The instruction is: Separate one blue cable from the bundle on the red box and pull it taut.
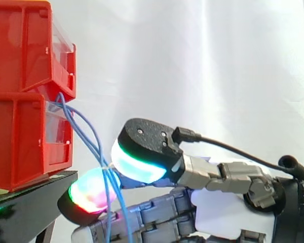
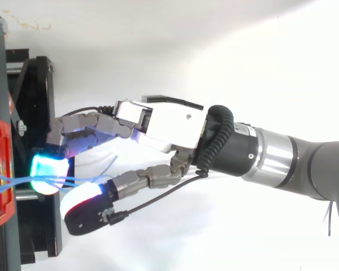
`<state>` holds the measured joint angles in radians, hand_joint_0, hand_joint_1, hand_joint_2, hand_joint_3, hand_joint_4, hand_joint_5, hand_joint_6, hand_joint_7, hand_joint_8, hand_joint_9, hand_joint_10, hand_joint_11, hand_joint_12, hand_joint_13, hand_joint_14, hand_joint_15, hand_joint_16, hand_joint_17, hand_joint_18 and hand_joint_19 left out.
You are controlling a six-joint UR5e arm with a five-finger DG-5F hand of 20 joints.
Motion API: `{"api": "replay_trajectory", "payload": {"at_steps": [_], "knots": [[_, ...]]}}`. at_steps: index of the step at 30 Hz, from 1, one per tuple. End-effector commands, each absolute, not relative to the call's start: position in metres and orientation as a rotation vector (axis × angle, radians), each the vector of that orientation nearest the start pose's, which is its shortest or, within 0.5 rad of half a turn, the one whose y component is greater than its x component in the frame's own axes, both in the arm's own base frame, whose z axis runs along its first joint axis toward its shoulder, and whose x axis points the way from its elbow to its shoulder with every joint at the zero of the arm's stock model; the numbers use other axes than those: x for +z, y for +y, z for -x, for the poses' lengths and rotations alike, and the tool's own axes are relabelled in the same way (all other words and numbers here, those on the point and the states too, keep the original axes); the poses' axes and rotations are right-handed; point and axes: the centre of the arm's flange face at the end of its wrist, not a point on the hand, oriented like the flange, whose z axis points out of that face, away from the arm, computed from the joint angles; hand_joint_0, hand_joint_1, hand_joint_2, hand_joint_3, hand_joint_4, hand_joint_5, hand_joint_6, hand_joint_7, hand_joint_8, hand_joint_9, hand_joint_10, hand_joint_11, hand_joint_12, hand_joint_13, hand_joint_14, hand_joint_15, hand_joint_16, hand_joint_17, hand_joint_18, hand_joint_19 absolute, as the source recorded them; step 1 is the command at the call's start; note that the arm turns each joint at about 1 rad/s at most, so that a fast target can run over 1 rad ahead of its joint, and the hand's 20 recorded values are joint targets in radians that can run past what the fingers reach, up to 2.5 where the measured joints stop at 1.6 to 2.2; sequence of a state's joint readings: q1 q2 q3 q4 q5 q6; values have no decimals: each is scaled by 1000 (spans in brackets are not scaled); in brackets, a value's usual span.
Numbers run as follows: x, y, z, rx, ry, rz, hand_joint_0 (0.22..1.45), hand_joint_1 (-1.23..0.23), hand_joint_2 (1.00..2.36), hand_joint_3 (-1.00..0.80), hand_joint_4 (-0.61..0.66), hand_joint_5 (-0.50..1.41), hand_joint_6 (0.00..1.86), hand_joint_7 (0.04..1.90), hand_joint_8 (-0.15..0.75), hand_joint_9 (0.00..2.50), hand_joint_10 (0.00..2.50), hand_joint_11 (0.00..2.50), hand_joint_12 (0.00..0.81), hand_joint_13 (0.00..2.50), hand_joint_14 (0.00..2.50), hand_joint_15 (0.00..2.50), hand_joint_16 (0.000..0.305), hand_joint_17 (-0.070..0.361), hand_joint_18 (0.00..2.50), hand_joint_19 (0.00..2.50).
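Two red bins (image 1: 20,142) are stacked at the left on a black stand (image 1: 35,187). A bundle of thin blue cables (image 1: 83,129) comes out from between the bins, curves down and hangs slack past the stand's edge. My hand (image 1: 218,207) reaches in from the right, just below the bins. Its thumb pad (image 1: 137,164), glowing white and green, and a finger pad (image 1: 88,195), glowing red and green, close on the cables from either side. From above, the cables (image 2: 11,183) run from the bin (image 2: 0,169) across the cyan pad (image 2: 48,169) toward the thumb pad (image 2: 82,197).
A white curtain (image 1: 218,61) hangs behind the work. The black stand (image 2: 39,237) extends along the left edge under the bins. The arm (image 2: 282,158) stretches off to the right over a white surface.
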<state>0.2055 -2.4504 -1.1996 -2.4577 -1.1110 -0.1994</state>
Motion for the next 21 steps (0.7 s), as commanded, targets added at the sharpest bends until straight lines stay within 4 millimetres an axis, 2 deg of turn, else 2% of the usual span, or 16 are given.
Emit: {"api": "replay_trajectory", "payload": {"at_steps": [1, 6, 9, 10, 12, 13, 14, 17, 21], "knots": [[169, -14, -801, 1009, 976, -1124, 563, -735, 1012, -308, 121, -67, 508, 1378, 269, 750, 11, 395, 327, 543, 12, 313, 39, 88, 495, 427], [174, -14, -802, 1003, 1008, -1146, 565, -727, 1015, -229, 88, -90, 593, 1327, 274, 767, 12, 430, 327, 554, 12, 321, 39, 87, 512, 425], [173, -14, -800, 1013, 1019, -1175, 568, -732, 1014, -191, 116, -113, 674, 1201, 291, 779, 11, 460, 347, 573, 10, 317, 42, 95, 544, 407], [176, -15, -798, 1023, 1016, -1188, 570, -748, 1013, -174, 128, -134, 733, 1107, 298, 777, 14, 476, 353, 579, 10, 318, 43, 98, 557, 399], [179, -15, -797, 1035, 1018, -1203, 576, -763, 1012, -174, 130, -140, 748, 1114, 303, 779, 12, 507, 357, 579, 12, 320, 44, 99, 563, 407], [182, -16, -795, 1037, 1027, -1214, 580, -767, 1012, -197, 138, -145, 767, 1072, 300, 777, 12, 507, 353, 578, 10, 325, 43, 97, 562, 403], [182, -16, -794, 1037, 1034, -1220, 552, -785, 1012, -310, 126, -148, 770, 1074, 284, 767, 13, 504, 334, 565, 11, 331, 40, 89, 533, 430], [186, -19, -788, 1022, 1074, -1242, 496, -733, 1001, -488, 145, -141, 757, 1020, 292, 768, 12, 484, 355, 571, 11, 331, 43, 96, 554, 414], [182, -21, -784, 1005, 1118, -1266, 469, -641, 1000, -500, 142, -125, 715, 1077, 307, 781, 14, 491, 365, 583, 10, 335, 45, 102, 565, 417]]}}
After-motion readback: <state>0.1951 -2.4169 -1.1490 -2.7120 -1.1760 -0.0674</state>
